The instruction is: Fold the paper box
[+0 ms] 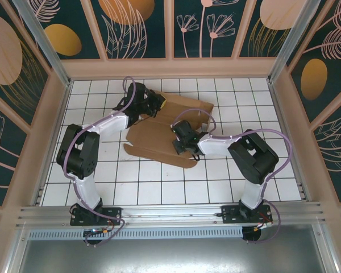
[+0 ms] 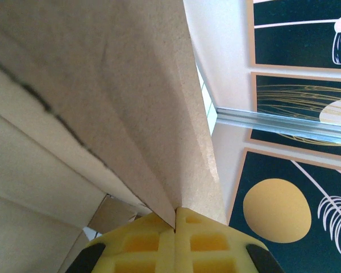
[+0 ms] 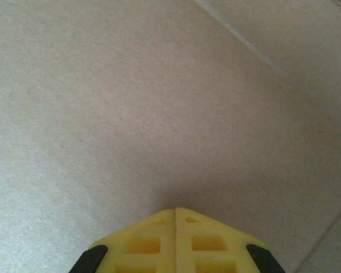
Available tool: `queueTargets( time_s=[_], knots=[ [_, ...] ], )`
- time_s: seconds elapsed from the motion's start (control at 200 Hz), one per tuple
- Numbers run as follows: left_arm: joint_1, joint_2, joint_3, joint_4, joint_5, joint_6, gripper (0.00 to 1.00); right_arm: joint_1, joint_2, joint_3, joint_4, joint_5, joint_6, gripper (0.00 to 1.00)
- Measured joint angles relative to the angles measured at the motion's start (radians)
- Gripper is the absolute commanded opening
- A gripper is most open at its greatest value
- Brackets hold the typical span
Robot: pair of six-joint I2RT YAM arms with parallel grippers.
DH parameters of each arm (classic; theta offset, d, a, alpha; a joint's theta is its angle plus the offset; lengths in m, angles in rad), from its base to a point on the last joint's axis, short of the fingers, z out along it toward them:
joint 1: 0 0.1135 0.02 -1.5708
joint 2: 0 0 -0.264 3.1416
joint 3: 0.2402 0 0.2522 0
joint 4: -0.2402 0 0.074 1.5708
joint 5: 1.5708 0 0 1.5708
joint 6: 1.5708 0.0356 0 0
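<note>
**White-tiled table, one panel pinned and one flap going up**

Dark walls painted with gold discs and pale leaves close in the table on three sides. From overhead, the paper box lies just above the centre of the frame, mostly flat, with its slotted flaps spreading to the upper right. The left gripper sits at the sheet's upper left edge. The right gripper rests on the middle panel.

Seen from the left wrist, the left gripper has its yellow pads shut tight together. A flap of the paper box rises steeply from the tips and fills the upper left of the frame. Whether the tips only nudge its edge or nip a sliver of it is hard to tell. An aluminium rail and a wall panel show at right.

Seen from the right wrist, the right gripper is also closed on nothing, its tips down against flat cardboard, with a crease crossing the upper right corner.

The step in hand looks like raising a side flap along its crease. To do it well, the right arm should press close beside that crease so the base does not slide or lift, while the left pushes the flap evenly and squarely so it bends at the scored line.

The overhead view alone gives the sheet's outline and the arms' spacing. The wrist views alone show the shut pads, the flap's tilt and the contact.
</note>
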Motion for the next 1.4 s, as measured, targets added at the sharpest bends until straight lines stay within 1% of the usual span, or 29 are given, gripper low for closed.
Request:
queueTargets(
  time_s=[0.16, 0.335, 0.425, 0.495, 0.59, 0.661, 0.751, 0.846, 0.916, 1.001, 1.061, 1.131, 1.216, 1.316, 1.401],
  knots=[
    [0.0, -0.039, -0.062, 0.032, -0.004, -0.001, 0.0, -0.044, -0.009, -0.006, -0.009, 0.013, -0.025, 0.0],
    [0.003, -0.06, -0.124, 0.079, -0.023, -0.013, 0.0, -0.058, -0.048, -0.024, -0.023, -0.003, -0.056, 0.0],
    [0.003, -0.06, -0.14, 0.107, -0.024, -0.028, 0.0, -0.058, -0.104, -0.03, -0.021, -0.041, -0.063, 0.1],
    [0.003, -0.06, -0.14, 0.117, -0.027, -0.037, 0.0, -0.064, -0.198, -0.048, -0.008, -0.085, -0.068, 0.15],
    [0.003, -0.06, -0.14, 0.119, -0.035, -0.043, 0.0, -0.099, -0.382, -0.096, 0.056, -0.153, -0.055, 0.17],
    [0.003, -0.061, -0.14, 0.119, -0.042, -0.044, 0.0, -0.173, -0.559, -0.154, 0.138, -0.213, -0.037, 0.16],
    [0.003, -0.063, -0.14, 0.119, -0.047, -0.046, 0.0, -0.295, -0.752, -0.231, 0.261, -0.248, -0.014, 0.14],
    [0.003, -0.066, -0.142, 0.119, -0.05, -0.046, 0.0, -0.397, -0.841, -0.294, 0.368, -0.269, -0.028, 0.13],
    [0.003, -0.067, -0.142, 0.119, -0.049, -0.046, 0.0, -0.445, -0.84, -0.308, 0.386, -0.274, -0.029, 0.13],
    [0.003, -0.067, -0.142, 0.119, -0.049, -0.046, 0.0, -0.529, -0.781, -0.307, 0.384, -0.311, 0.012, 0.13],
    [0.003, -0.067, -0.142, 0.119, -0.046, -0.045, 0.0, -0.601, -0.726, -0.307, 0.383, -0.346, 0.047, 0.17],
    [0.003, -0.067, -0.141, 0.115, -0.046, -0.041, 0.0, -0.64, -0.657, -0.305, 0.381, -0.372, 0.042, 0.21],
    [0.003, -0.067, -0.135, 0.098, -0.046, -0.03, 0.0, -0.642, -0.591, -0.32, 0.399, -0.401, -0.044, 0.24],
    [0.003, -0.067, -0.118, 0.071, -0.045, -0.014, 0.0, -0.659, -0.555, -0.37, 0.44, -0.455, -0.167, 0.25],
    [0.003, -0.067, -0.111, 0.06, -0.045, -0.008, 0.0, -0.677, -0.507, -0.378, 0.48, -0.5, -0.267, 0.24]
  ],
)
